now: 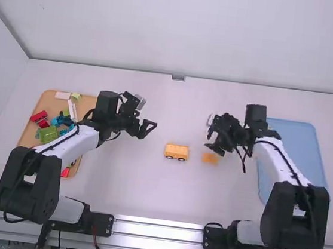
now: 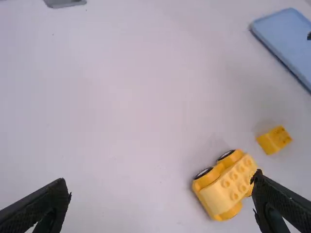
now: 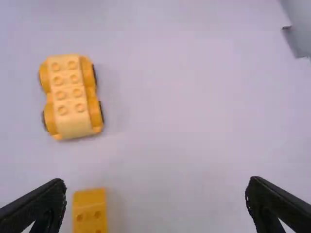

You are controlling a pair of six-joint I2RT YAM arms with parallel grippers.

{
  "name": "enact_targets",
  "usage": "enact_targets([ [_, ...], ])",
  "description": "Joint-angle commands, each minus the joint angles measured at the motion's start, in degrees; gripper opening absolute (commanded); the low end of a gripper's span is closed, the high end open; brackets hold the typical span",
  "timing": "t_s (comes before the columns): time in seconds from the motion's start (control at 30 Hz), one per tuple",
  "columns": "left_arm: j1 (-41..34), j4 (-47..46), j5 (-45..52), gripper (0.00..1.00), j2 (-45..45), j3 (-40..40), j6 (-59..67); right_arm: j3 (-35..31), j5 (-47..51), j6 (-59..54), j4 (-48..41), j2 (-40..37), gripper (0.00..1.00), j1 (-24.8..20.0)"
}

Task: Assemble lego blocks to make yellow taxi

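- High view: your left gripper (image 1: 146, 115) and right gripper (image 1: 210, 133) spread wide, empty; yellow car base (image 1: 176, 151) on table between; orange tray (image 1: 29, 137) and blue tray (image 1: 297, 139) outboard, partly arm-covered.
- Left wrist view: fingertip (image 2: 259, 182) obstructs car base's edge.
- Right wrist view: yellow block (image 3: 89, 211) near car base.

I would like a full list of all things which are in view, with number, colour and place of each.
Wheeled base: one, yellow, mid-table
Small block: one, yellow-orange, right of the base
Blocks: several, partly hidden; red, green, blue, white, on the left tray
Left tray: one, tan
Right tray: one, blue
Table: one, white
Bracket: one, grey, far edge
Rails: silvery, near edge
Cables: several, mostly black, along arms
Arms: two, white and black, left and right
Grippers: two, black, open, above table
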Motion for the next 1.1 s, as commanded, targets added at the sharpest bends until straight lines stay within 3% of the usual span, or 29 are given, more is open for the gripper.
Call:
enact_targets([
  [0.0, -0.24, 1.11, 5.62, 0.99, 0.04, -1.31, 13.66, -6.27, -14.51, -0.81, 3.91, 4.28, 0.99, -2.73],
  [0.23, 0.04, 2.05, 29.24, 0.99, 2.32, -4.66, 43.63, -13.27, -20.98, -2.95, 17.33, 15.47, 0.99, -7.65],
  [0.5, -0.35, 7.58, 43.36, 0.99, 12.94, -4.70, 49.40, -10.32, -23.04, -8.68, 16.57, 23.52, 0.96, -12.04],
  [0.7, -0.33, 13.35, 48.33, 0.99, 17.77, -4.92, 49.37, -8.98, -23.34, -20.83, 12.37, 28.17, 0.78, -12.02],
  [0.9, -0.37, 12.81, 46.23, 0.99, 18.05, -4.94, 49.35, -8.74, -21.77, -20.20, 12.94, 28.87, 0.60, -11.98],
  [1.07, -1.99, 12.00, 43.30, 0.99, 18.05, -4.92, 49.37, -8.74, -20.33, -19.69, 12.70, 28.87, 0.59, -12.11],
])
